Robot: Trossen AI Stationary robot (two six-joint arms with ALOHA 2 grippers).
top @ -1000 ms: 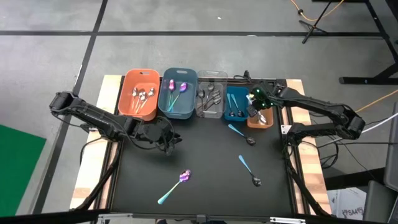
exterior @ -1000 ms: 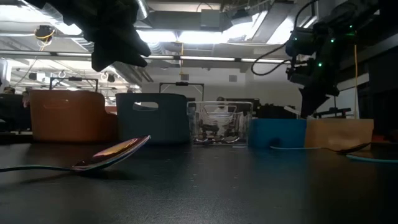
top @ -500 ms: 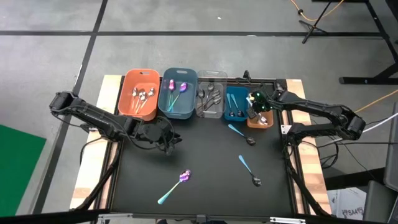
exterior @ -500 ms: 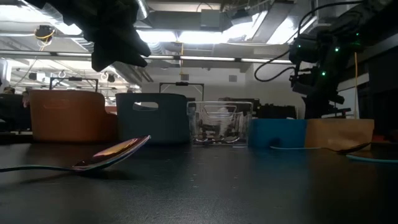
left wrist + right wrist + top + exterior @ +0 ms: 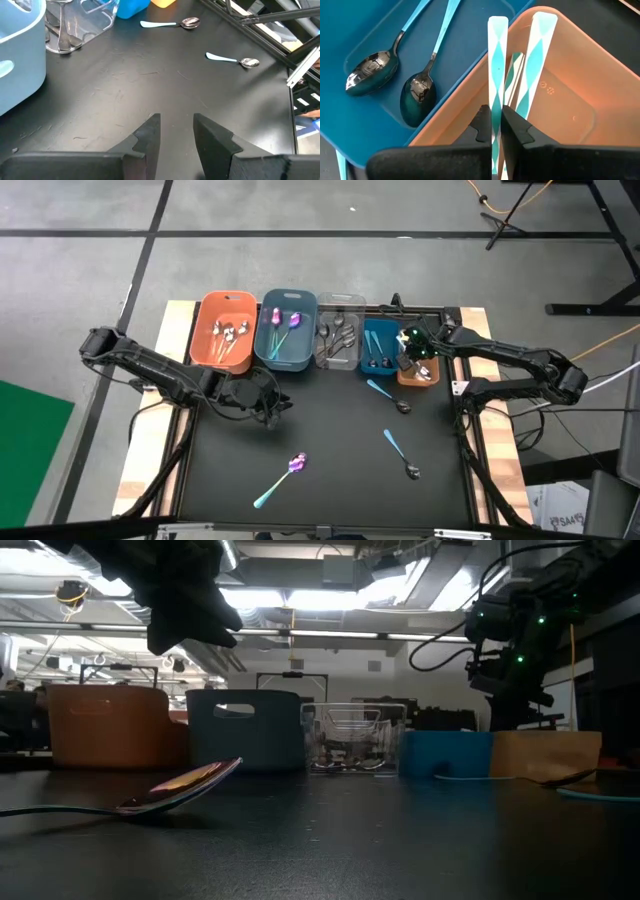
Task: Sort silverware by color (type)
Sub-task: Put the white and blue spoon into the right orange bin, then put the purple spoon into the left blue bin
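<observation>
My right gripper [image 5: 415, 350] hangs over the blue bin [image 5: 378, 348] and the brown bin [image 5: 428, 377] at the table's far right. It is shut on a slim utensil with a white-and-teal patterned handle [image 5: 496, 60]. Two like handles [image 5: 532, 65] lie in the brown bin [image 5: 570, 100]. Two blue-handled spoons [image 5: 417, 85] lie in the blue bin [image 5: 360, 30]. My left gripper [image 5: 176, 132] is open and empty above the table's left middle [image 5: 270, 406]. A purple spoon with a teal handle [image 5: 281, 479] and two blue-handled spoons [image 5: 386, 393] [image 5: 399, 452] lie flat on the table. My right gripper pinches the patterned handle [image 5: 496, 107] between its two fingers. The handle runs on straight ahead of the fingertips, along the fingers. Its free end [image 5: 497, 22] stands over the rim between the blue and brown bins. The fingers point down; the utensil's other end is hidden by the gripper.
Five bins stand in a row along the far edge: orange [image 5: 225, 330], grey-blue [image 5: 287, 330], clear [image 5: 340, 340], blue, brown, each holding utensils. The black tabletop [image 5: 330, 430] between the loose spoons is bare. Wooden rails run along both table sides.
My right gripper has sunk a little toward the brown bin with the patterned utensil, staying shut on it, and has then kept still.
</observation>
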